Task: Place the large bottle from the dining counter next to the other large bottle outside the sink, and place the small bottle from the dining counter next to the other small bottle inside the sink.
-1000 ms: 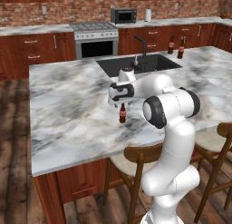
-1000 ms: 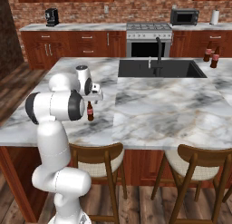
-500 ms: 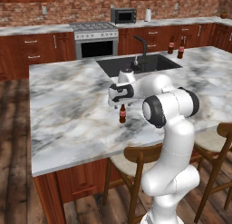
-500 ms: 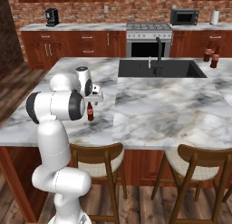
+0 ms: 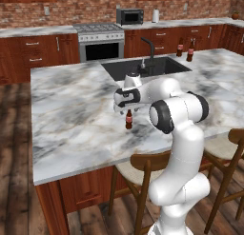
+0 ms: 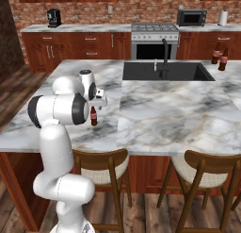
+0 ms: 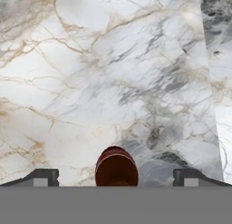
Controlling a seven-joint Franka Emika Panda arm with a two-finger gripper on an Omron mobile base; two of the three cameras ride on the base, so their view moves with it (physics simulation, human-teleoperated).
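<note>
**Jaws spread wide above the small brown bottle**

Your jaws (image 7: 116, 177) stand fully apart, one fingertip (image 7: 43, 177) on each side of the small brown bottle's (image 5: 128, 120) cap, touching nothing. You see the bottle upright on the marble tabletop (image 5: 71, 110), directly under the hand, near the front edge by the stools. The sink (image 6: 162, 71) lies well beyond it. Two more bottles (image 6: 220, 58) stand on the tabletop just beside the sink's far right corner.

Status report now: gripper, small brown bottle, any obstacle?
Gripper open, directly above small brown bottle. Bottle upright on dining counter, between the fingertips, not gripped. Nothing near it on the marble.
</note>
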